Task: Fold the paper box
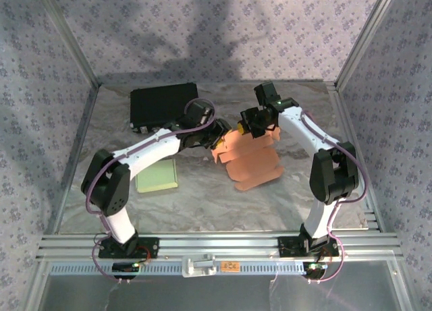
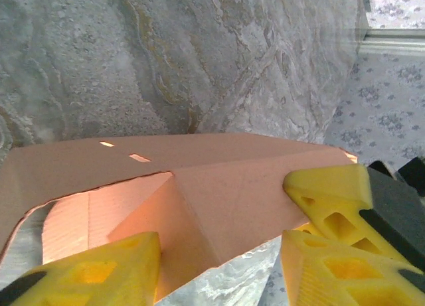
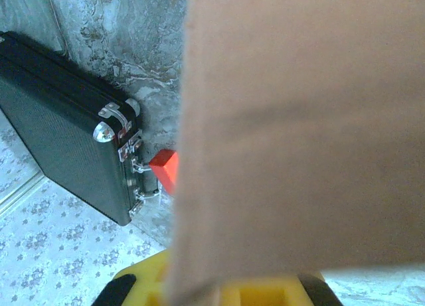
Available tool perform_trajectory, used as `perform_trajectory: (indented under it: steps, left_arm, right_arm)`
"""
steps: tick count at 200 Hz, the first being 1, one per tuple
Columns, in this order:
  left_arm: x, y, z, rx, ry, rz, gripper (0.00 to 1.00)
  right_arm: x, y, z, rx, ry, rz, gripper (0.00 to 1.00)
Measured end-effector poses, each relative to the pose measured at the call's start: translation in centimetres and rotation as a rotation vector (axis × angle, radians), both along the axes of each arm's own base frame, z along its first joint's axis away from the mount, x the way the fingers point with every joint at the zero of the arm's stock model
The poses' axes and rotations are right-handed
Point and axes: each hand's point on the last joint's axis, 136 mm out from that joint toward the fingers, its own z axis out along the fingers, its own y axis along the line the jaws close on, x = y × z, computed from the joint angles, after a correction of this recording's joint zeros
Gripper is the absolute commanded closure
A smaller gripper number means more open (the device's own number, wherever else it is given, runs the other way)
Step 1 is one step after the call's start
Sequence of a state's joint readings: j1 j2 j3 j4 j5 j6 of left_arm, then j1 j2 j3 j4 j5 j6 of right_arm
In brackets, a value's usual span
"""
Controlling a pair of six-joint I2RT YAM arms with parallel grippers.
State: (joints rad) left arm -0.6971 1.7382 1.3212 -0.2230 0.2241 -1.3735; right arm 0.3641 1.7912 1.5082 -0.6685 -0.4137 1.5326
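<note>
The paper box (image 1: 251, 161) is a sheet of orange cardboard held up over mid-table, its flaps folded. My left gripper (image 1: 220, 139) reaches it from the left. In the left wrist view its yellow fingers (image 2: 99, 269) stand apart around a folded flap of the box (image 2: 219, 193); the left finger touches the card, and the table shows beside the right finger. My right gripper (image 1: 246, 125) comes from the back right and is shut on the box's edge. The card (image 3: 299, 120) rises straight out of its yellow jaws (image 3: 232, 289). That same gripper's finger (image 2: 329, 193) shows against the flap.
A black case (image 1: 164, 105) lies at the back left, its latches (image 3: 123, 143) facing the box. A red block (image 3: 166, 170) sits by the case. A pale green pad (image 1: 156, 174) lies under the left arm. Patterned walls enclose the table on three sides.
</note>
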Motion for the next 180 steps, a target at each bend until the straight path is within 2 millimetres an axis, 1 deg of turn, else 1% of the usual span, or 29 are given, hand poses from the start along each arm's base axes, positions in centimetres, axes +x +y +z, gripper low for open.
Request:
perform_trajectory:
  steps: [14, 26, 44, 57, 65, 76, 97, 124, 135, 147, 158, 180]
  left_arm:
    - [0.1, -0.3, 0.1, -0.013, -0.001, 0.001, 0.62]
    - [0.2, -0.5, 0.3, -0.024, -0.006, 0.003, 0.62]
    - [0.3, -0.7, 0.4, -0.036, -0.012, -0.002, 0.57]
    - [0.2, -0.7, 0.3, -0.040, -0.015, -0.006, 0.50]
    - [0.0, -0.5, 0.3, -0.037, -0.015, -0.009, 0.47]
    - [-0.4, 0.0, 0.3, -0.031, -0.017, -0.011, 0.46]
    - [-1.6, 2.0, 1.0, -0.006, -0.025, -0.013, 0.46]
    - [-2.3, 6.0, 2.7, 0.037, -0.074, 0.006, 0.50]
    - [-2.6, 7.5, 2.9, 0.051, -0.086, 0.021, 0.53]
    - [-3.0, 9.2, 2.3, 0.079, -0.088, 0.034, 0.55]
    - [-3.4, 10.3, 1.2, 0.115, -0.079, 0.032, 0.59]
    - [-4.2, 11.1, -1.0, 0.169, -0.063, 0.003, 0.67]
  right_arm:
    - [0.0, 0.1, 0.0, 0.004, -0.006, 0.009, 1.00]
    - [0.1, 0.2, 0.0, 0.001, -0.020, 0.026, 1.00]
    - [0.3, 0.2, 0.3, -0.008, -0.065, 0.066, 1.00]
    - [0.4, 0.2, 0.6, -0.016, -0.115, 0.105, 1.00]
    - [0.4, 0.2, 0.6, -0.021, -0.151, 0.131, 1.00]
    - [0.3, 0.2, 0.6, -0.025, -0.201, 0.165, 1.00]
    - [0.0, 0.3, 0.2, -0.017, -0.280, 0.213, 1.00]
    - [-0.1, 0.6, -0.6, 0.019, -0.351, 0.246, 1.00]
    - [0.1, 0.7, -0.8, 0.043, -0.383, 0.255, 1.00]
    - [0.2, 0.6, -1.2, 0.069, -0.401, 0.258, 1.00]
    - [0.4, 0.2, -1.4, 0.087, -0.415, 0.259, 1.00]
    - [1.1, -0.4, -1.6, 0.119, -0.451, 0.263, 1.00]
